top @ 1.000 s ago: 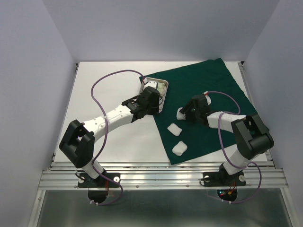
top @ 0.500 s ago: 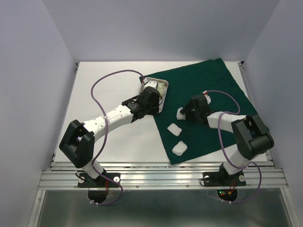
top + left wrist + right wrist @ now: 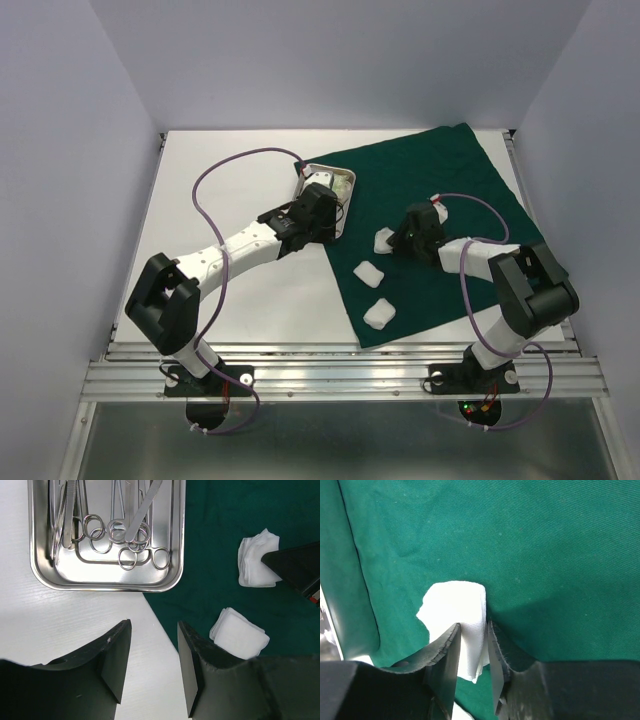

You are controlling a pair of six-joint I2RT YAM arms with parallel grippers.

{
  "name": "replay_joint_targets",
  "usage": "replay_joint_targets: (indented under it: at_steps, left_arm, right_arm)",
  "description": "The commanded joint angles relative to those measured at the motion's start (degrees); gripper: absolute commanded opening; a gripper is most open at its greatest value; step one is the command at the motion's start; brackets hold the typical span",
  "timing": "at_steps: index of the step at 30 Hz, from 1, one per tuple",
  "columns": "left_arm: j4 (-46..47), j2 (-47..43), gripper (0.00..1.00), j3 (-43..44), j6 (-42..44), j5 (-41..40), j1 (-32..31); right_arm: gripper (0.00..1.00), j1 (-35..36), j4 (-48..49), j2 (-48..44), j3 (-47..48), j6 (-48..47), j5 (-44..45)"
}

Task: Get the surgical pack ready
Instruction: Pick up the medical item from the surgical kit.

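drape [image 3: 440, 190]: dark green cloth spread flat over the right half of the table [image 3: 230, 180] in the top view, with one corner at the upper right and another near the lower centre of the frame.
tray [image 3: 105, 584]: shiny steel, upper left of the left wrist view. Most of it lies on the drape, and its lower left part is over the white table. In the top view it sits just above the centre, at the drape's left corner.
forceps [image 3: 125, 545]: several ring-handled steel instruments lie inside the tray, rings toward its lower rim, some overlapping.
left end effector [image 3: 154, 647]: open, with nothing between its fingers [image 3: 112, 650]. In the wrist view it hovers just below the tray, over the line where drape meets table.
held pad [image 3: 457, 605]: white folded gauze at the centre of the right wrist view, against the drape. I cannot tell whether it is lifted off the cloth. In the top view it is at the centre, just right of the tray.
right end effector [image 3: 474, 630]: closed on the held pad, one finger pressing each side of it.
middle pad [image 3: 369, 273]: white gauze on the drape, below the held pad in the top view and apart from it.
low pad [image 3: 379, 313]: white gauze on the drape at the lower centre of the top view, near the cloth's left edge and apart from the middle pad.
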Motion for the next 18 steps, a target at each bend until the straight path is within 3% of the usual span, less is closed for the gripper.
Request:
replay_joint_targets:
  at_steps: [1, 8, 14, 18]
  left_arm:
    - [0.16, 0.09, 0.53, 2.08, 0.28, -0.50, -0.09]
    - [0.16, -0.17, 0.53, 1.73, 0.28, -0.68, -0.09]
    - [0.33, 0.09, 0.53, 1.99, 0.63, 0.37, -0.09]
    - [1.29, 0.62, 0.53, 2.43, 1.59, 4.13, -0.09]
  right_arm:
    - [0.33, -0.12, -0.92, 0.44, -0.65, -0.47, 1.20]
    - [0.26, -0.12, 0.31, 1.23, -0.12, -0.73, -0.64]
    - [0.07, -0.12, 1.72, 0.35, -0.12, -1.09, -1.88]
    - [0.03, -0.12, 1.90, -1.58, -0.21, -1.00, -1.53]
